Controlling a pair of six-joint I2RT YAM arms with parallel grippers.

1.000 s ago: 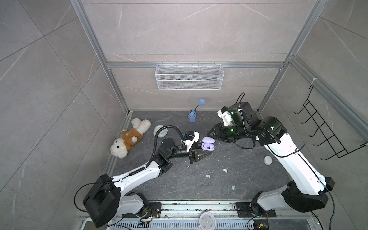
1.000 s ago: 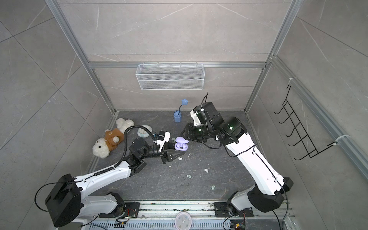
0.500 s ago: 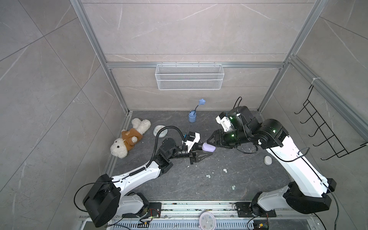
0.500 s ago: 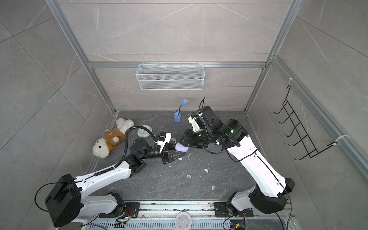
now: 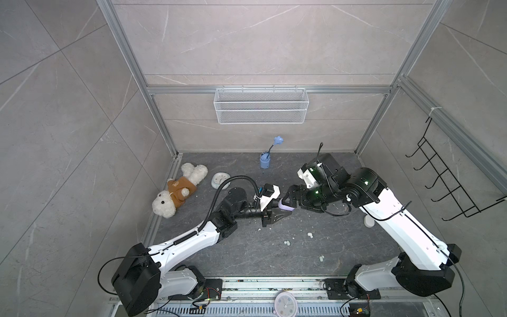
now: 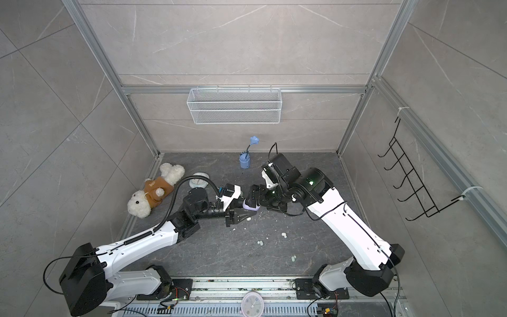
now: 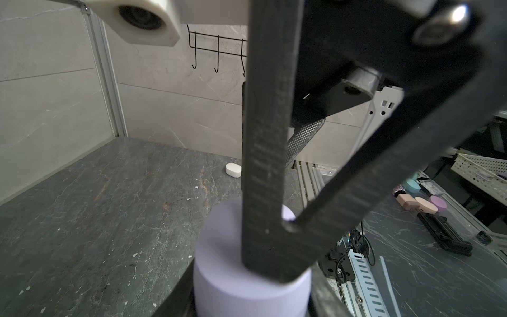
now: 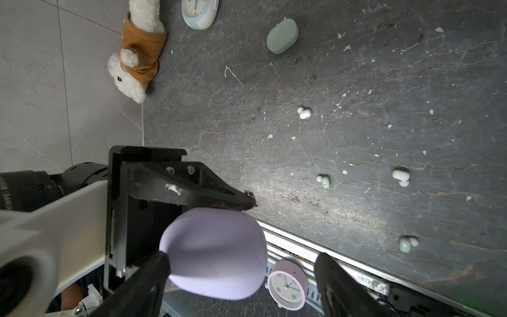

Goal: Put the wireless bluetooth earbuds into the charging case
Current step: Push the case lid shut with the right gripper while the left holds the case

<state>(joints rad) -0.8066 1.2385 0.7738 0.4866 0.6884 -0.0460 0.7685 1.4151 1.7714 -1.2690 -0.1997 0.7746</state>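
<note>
At the far left a plush toy [image 5: 178, 189] and a small clock [image 5: 220, 179] lie out of the way. Moving right, the left gripper [image 5: 280, 209] is clamped on the lavender charging case [image 5: 286, 205] and holds it, lid closed, above the floor [image 5: 247, 258]. The case's long axis seems to run left to right, toward the other arm. Just right of it, the right gripper [image 5: 291, 196] stands spread wide around the case's right end. In the right wrist view one of its fingers [image 8: 148, 282] touches the case and the other stands apart, so it grips nothing.

The earbuds we can find lie on the floor, below both grippers and nearer than them. Leftmost is a white earbud [image 8: 304, 113], close to the left gripper. Then come a mint earbud [image 5: 287, 243], a second white earbud [image 5: 310, 235] and a second mint earbud [image 5: 321, 258], farthest right and nearest. We judge the free right gripper better placed to fetch them, dropping down and toward the near edge. In both top views they are too small for us to read their long axes.

We see no lavender buds. Whether they sit inside the closed case is hidden. A mint case [image 8: 282, 37] shows only in the right wrist view. At the right, a white case [image 5: 369, 221] is half hidden behind the right arm.
</note>
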